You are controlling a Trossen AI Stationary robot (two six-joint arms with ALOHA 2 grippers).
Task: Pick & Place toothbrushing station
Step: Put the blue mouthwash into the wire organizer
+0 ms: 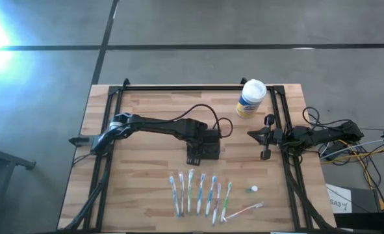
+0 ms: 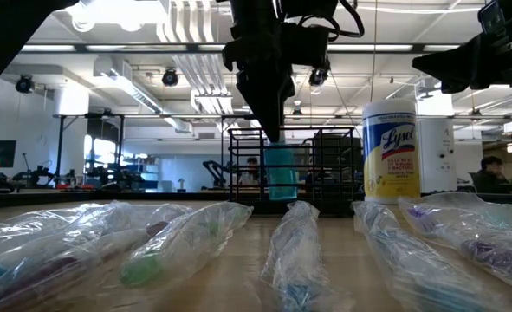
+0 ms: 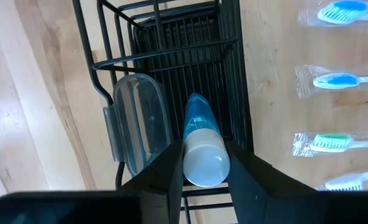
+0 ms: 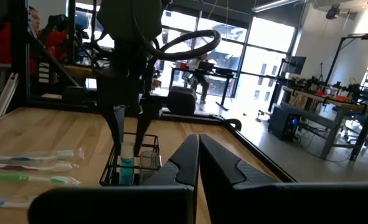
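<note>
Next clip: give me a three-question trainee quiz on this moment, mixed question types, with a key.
1. True or false: the left tool grips a blue-and-white tube inside the black wire holder.
2. The white canister stands: A) at the table's far edge, B) among the toothbrushes, C) inside the holder.
3. Fill in: the right tool is ___ and holds nothing.

Key: 1 true; 2 A; 3 shut.

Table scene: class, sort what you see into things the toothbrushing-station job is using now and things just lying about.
In use:
- left hand
- blue-and-white tube it holds
- black wire station

Lying about:
- wrapped toothbrushes
- Lysol canister
- right hand, parked
</note>
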